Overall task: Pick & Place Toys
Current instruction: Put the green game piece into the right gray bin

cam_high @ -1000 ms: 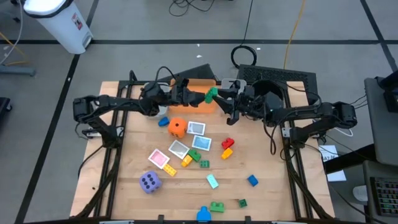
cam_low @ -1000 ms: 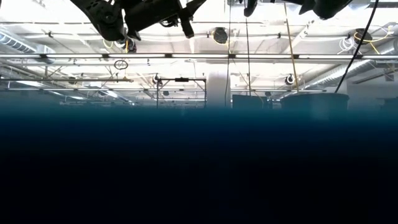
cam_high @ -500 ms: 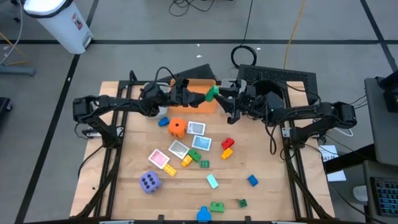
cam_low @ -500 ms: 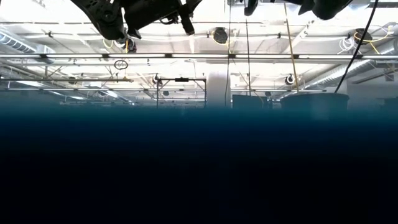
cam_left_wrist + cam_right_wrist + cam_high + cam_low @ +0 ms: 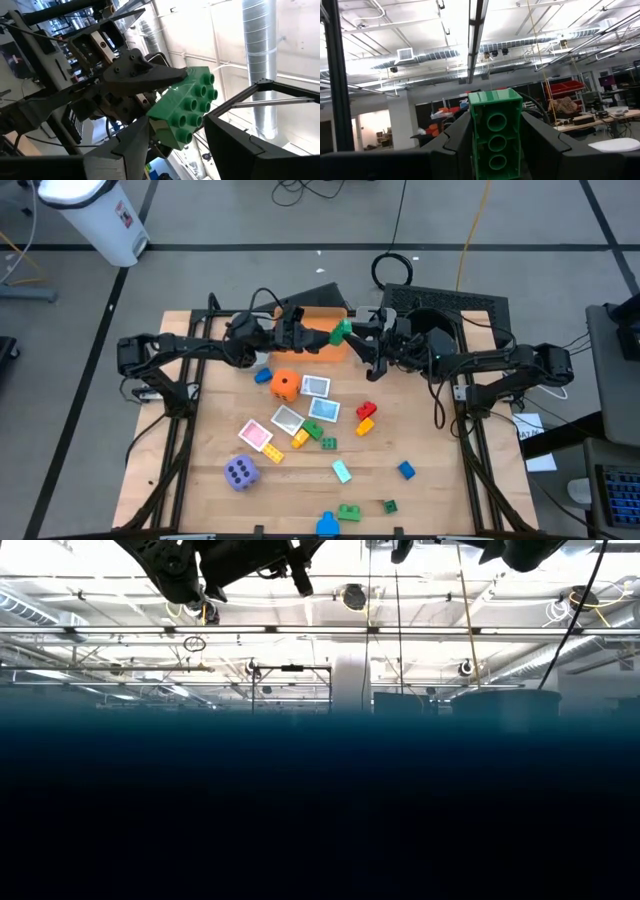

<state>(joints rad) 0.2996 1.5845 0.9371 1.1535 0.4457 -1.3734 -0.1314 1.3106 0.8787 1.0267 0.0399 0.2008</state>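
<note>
Low view's lower half is dark; orange bin (image 5: 322,340) partly hidden by arms.

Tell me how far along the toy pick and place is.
Nothing shows as binned yet. In hand: a green brick gripped by the right hand, next to the left hand, above the orange bin. Left: the orange die, purple die, cards and other bricks on the table.

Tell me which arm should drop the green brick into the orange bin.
Right. The right hand already clamps the green brick between its fingers, right at the orange bin. The left hand hovers over the bin, close to the brick, facing it.
</note>
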